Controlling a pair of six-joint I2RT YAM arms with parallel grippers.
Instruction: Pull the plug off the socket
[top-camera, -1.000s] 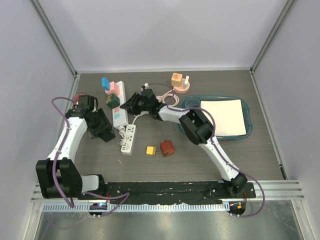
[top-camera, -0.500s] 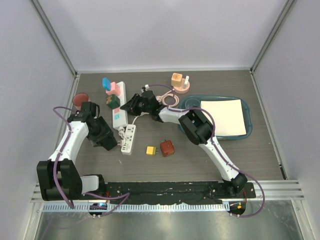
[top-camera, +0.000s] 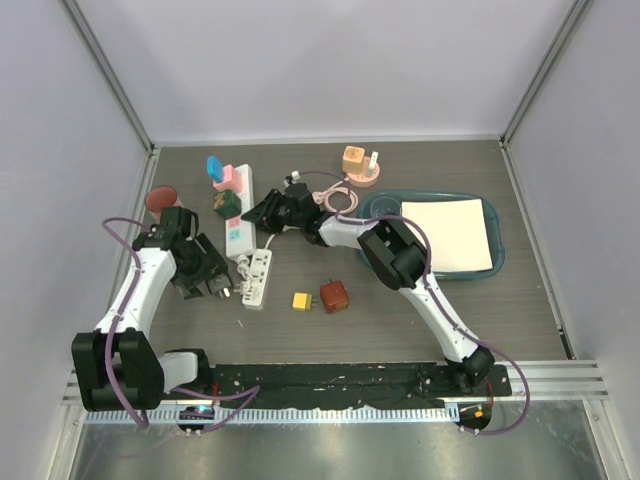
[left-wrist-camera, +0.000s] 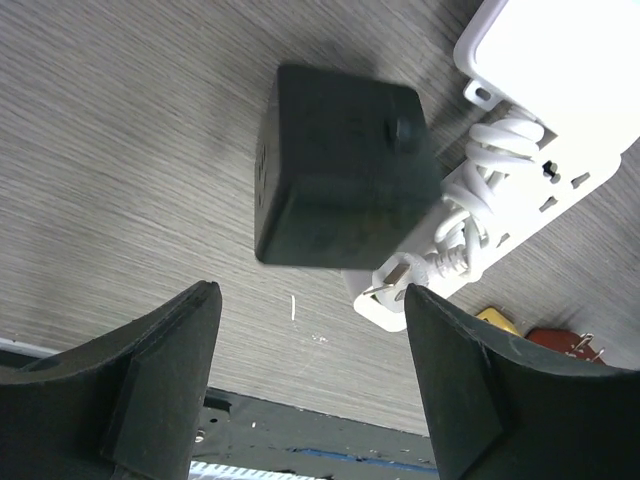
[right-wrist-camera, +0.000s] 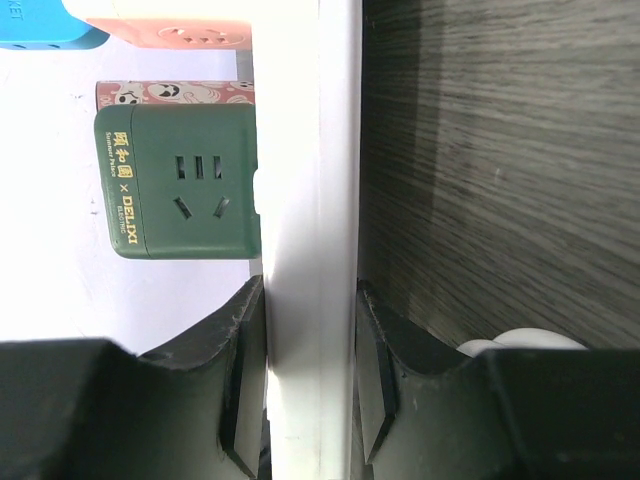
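Note:
A black cube plug (left-wrist-camera: 340, 180) lies loose on the table, apart from any socket, and the top view shows the plug (top-camera: 216, 286) beside a small white strip. My left gripper (left-wrist-camera: 312, 390) hangs just above and short of it, open, with nothing between its fingers (left-wrist-camera: 160, 380). The long white socket strip (top-camera: 238, 232) lies behind, carrying a green adapter (right-wrist-camera: 180, 180), a pink one and a blue one. My right gripper (right-wrist-camera: 310, 390) is shut on that strip's edge (right-wrist-camera: 310, 250), and stands at the strip's right side (top-camera: 262, 212) in the top view.
A small white power strip (top-camera: 257, 278) with a coiled cord (left-wrist-camera: 490, 170) lies right of the black plug. Yellow (top-camera: 301, 300) and brown (top-camera: 334, 296) adapters sit further right. A red disc (top-camera: 160, 198), a teal tray (top-camera: 498, 255) with paper and an orange block (top-camera: 357, 165) lie around.
My left gripper has opened wider and the black plug now lies free on the table below it. The left arm shifted toward the small strip. The right gripper has not moved.

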